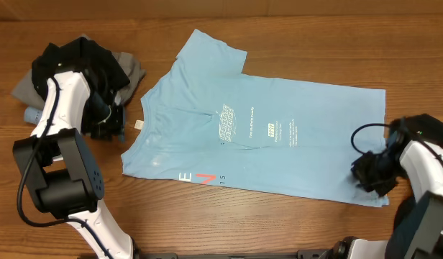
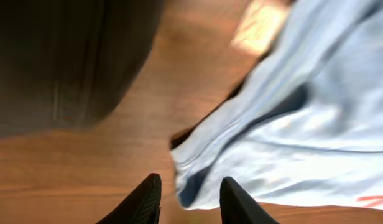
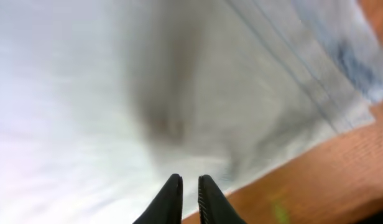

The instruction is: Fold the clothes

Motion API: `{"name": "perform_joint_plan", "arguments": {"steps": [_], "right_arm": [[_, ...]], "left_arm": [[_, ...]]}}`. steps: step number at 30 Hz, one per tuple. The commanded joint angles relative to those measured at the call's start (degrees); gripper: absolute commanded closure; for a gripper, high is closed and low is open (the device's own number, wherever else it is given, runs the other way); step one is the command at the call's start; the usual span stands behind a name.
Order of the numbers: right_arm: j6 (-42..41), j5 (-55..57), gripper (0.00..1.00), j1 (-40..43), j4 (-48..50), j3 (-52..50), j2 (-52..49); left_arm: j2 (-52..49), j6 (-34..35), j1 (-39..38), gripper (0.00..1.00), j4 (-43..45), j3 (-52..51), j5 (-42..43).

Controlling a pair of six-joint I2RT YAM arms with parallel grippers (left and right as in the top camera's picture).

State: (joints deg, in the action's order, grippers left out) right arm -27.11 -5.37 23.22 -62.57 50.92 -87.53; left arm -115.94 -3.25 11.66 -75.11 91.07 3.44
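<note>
Blue T-shirt (image 1: 265, 137) spread out; dark garments (image 1: 99, 61) heaped

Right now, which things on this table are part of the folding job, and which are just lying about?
For the job: light blue T-shirt; heap of dark and grey clothes.
Not just lying about: small pale tag at the shirt's collar, part of the shirt.

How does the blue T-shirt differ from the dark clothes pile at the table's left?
The blue T-shirt is light with white print; the dark pile is black and grey. The T-shirt lies spread flat mid-table; the pile sits bunched in a heap. Both are fabric on the wooden table.
</note>
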Motion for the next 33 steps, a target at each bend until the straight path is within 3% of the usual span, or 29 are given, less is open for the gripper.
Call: {"name": "perform_joint_plan", "arguments": {"steps": [1, 3, 6, 9, 13, 17, 18, 22, 27, 30, 33], "right_arm": [[8.07, -10.54, 0.8, 0.26, 0.28, 7.58, 7.93], [11.85, -16.72, 0.74, 0.26, 0.79, 11.1, 10.86], [13.42, -21.55, 0.56, 0.26, 2.23, 16.41, 13.46], [12.9, -26.12, 0.56, 0.26, 4.98, 18.03, 13.49], [11.1, -24.22, 0.52, 0.26, 8.79, 18.08, 11.67], [10.36, -19.56, 0.51, 0.26, -0.94, 18.05, 6.86], [9.75, -15.45, 0.53, 0.26, -4.79, 17.75, 4.87], [7.06, -8.13, 0.96, 0.28, -7.98, 13.75, -1.66], [7.08, -16.31, 0.96, 0.63, -3.48, 6.49, -6.69], [6.34, -16.15, 0.96, 0.63, -1.2, 2.99, -6.69], [4.26, -15.89, 0.96, 0.72, 1.66, 0.13, -6.69]], "left_arm": [[4.02, -2.14, -4.44, 0.63, 0.68, 6.23, 7.48], [6.23, -2.6, -7.98, 0.55, 2.62, 9.29, 10.03], [8.07, -2.6, -13.73, 0.17, 7.15, 12.74, 16.33], [8.04, -2.4, -19.06, 0.26, 14.53, 13.9, 16.44], [7.54, 0.48, -21.44, 0.28, 20.22, 13.9, 11.19], [6.69, 0.9, -21.44, 0.3, 9.92, 13.75, 11.26], [6.64, 0.85, -21.42, 0.36, 5.66, 13.51, 10.29], [6.64, 1.14, -20.81, 0.49, -2.97, 10.4, 5.07], [6.64, 3.69, -18.03, 0.52, -0.63, -2.34, 5.7], [6.64, 5.81, -16.85, 0.73, 6.71, -12.68, 6.58], [6.64, 7.89, -16.0, 0.85, 14.8, -21.09, 8.66]]}}
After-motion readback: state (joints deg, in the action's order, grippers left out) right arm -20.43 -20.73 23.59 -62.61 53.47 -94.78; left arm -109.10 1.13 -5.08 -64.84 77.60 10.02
